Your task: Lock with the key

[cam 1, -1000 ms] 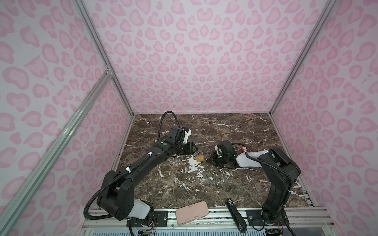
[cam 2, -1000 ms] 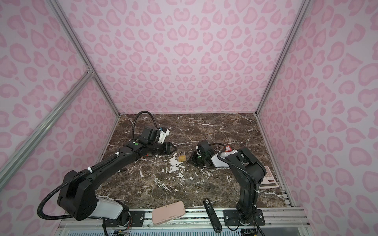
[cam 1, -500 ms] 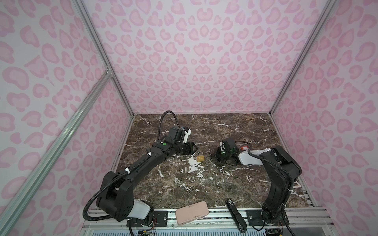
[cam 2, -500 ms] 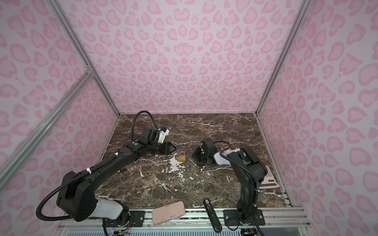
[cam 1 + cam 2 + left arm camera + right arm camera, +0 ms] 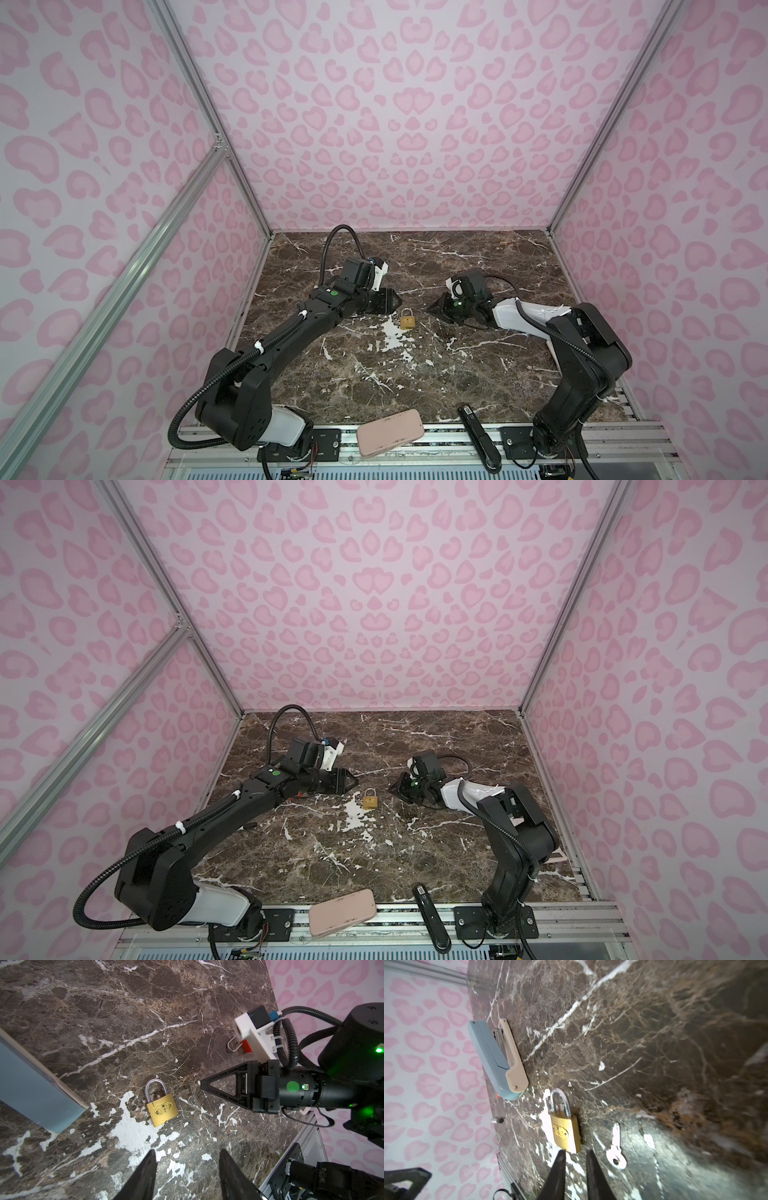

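**A:** What lay nearest, in front of the padlock [image 5: 407,319]?

**B:** A pink case [image 5: 390,432] and a black tool [image 5: 478,435], at the front edge of the desk [image 5: 478,257]. They were well apart from the padlock, so I think they were only clutter.

**A:** And the key [image 5: 615,1147]?

**B:** It lay flat on the desk just beside the padlock, not inserted. The shackle seemed pressed in.

**A:** The end effectors?

**B:** Both were empty, one at each side of the padlock, near but not touching. The right end effector [image 5: 576,1152] showed only a narrow gap, probably suited to the thin key. The left end effector [image 5: 187,1153] stood about half open, probably to steady the padlock body.
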Robot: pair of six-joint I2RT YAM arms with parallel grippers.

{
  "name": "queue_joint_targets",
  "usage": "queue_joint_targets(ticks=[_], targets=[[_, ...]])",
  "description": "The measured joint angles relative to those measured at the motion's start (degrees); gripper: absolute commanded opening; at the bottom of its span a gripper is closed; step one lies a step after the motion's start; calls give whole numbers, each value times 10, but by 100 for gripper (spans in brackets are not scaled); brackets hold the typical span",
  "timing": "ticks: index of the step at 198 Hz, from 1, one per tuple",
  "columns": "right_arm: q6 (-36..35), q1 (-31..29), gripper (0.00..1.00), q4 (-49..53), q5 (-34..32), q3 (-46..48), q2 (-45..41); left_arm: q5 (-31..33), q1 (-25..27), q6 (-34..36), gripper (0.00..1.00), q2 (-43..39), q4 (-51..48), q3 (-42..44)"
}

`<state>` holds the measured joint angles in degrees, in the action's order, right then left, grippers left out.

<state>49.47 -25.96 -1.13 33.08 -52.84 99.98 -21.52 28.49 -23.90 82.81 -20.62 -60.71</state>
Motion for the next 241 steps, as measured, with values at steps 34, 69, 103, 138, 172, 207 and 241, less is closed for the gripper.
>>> queue_joint_targets(ticks=[34,69,103,138,172,207,241], targets=[[-49,24,21,44,21,-10,29,-6,-1,0,51,0,6,-1],[-73,21,20,66,35,-13,38,-7,-1,-2,51,0,10,-2],[-82,21,17,68,42,-12,43,-8,-2,-3,51,2,10,-2],[-81,18,17,60,57,-10,60,-12,-2,-5,51,2,10,-2],[-81,12,16,39,71,-11,71,-12,-3,-5,51,2,10,-2],[-80,2,16,26,82,-23,88,-12,-3,-7,51,3,10,-2],[-70,0,16,17,85,-24,91,-12,-4,-11,51,2,9,1]])
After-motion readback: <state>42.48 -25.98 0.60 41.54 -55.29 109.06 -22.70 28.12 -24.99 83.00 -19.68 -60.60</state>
